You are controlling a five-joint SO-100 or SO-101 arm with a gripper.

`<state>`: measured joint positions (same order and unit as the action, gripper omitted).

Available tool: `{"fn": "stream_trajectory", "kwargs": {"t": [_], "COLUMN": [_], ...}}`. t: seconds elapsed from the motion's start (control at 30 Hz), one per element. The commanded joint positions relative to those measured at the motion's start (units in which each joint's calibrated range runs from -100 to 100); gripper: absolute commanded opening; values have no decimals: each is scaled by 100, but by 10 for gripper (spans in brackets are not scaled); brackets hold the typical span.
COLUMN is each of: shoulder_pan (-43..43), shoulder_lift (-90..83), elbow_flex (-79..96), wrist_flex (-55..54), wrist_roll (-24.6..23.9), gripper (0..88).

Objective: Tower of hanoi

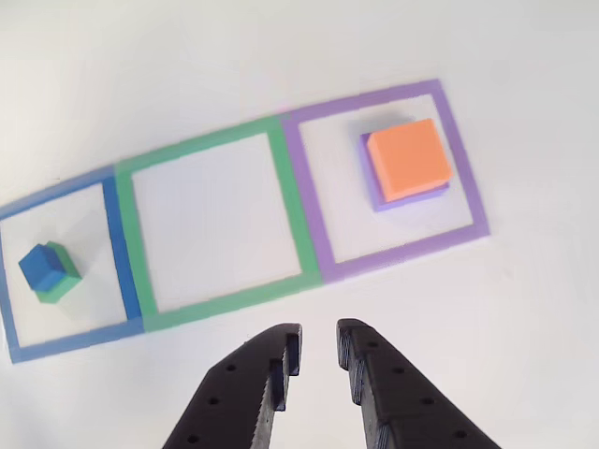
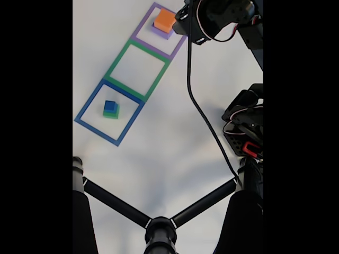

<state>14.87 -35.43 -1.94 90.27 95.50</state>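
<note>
Three taped squares lie in a row on the white table: blue (image 1: 110, 229), green (image 1: 290, 215) and purple (image 1: 468, 178). An orange block (image 1: 408, 157) sits on a wider purple block (image 1: 412, 198) inside the purple square. In the blue square a small blue block (image 1: 39, 266) rests on a green block (image 1: 62, 281). The green square holds nothing. My gripper (image 1: 319, 348) hovers below the green and purple squares in the other view, its black fingers slightly apart with nothing between them. In the fixed view the arm (image 2: 212, 18) sits right of the orange block (image 2: 164, 20).
A black cable (image 2: 198, 106) runs down the table from the arm to the servo base (image 2: 244, 129) at the right. A black camera stand with spread legs (image 2: 159, 230) occupies the bottom of the fixed view.
</note>
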Motion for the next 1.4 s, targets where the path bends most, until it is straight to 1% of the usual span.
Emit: {"fn": "stream_trajectory", "kwargs": {"t": [0.0,0.07,0.13,0.17,0.3,0.37,0.57,0.73,0.83,0.97,1.07,1.37], "shoulder_pan": [644,881,1087,1186,1536,1757,2245,2322,2299,2367,2459,2421], "shoulder_lift": [-183,-167,-199,-231,-527,-840,-1553,-1793,-1897,-1938,-1913,-1144], "elbow_flex": [-465,-483,-411,-329,398,1134,3206,4351,5050,5986,6568,7504], "wrist_flex": [213,213,221,237,-143,-678,-2337,-3583,-4490,-5631,-6343,-8270], "wrist_roll": [64,46,156,303,450,450,450,450,450,450,450,450], "gripper": [19,29,46,62,142,195,204,192,203,244,302,426]}}
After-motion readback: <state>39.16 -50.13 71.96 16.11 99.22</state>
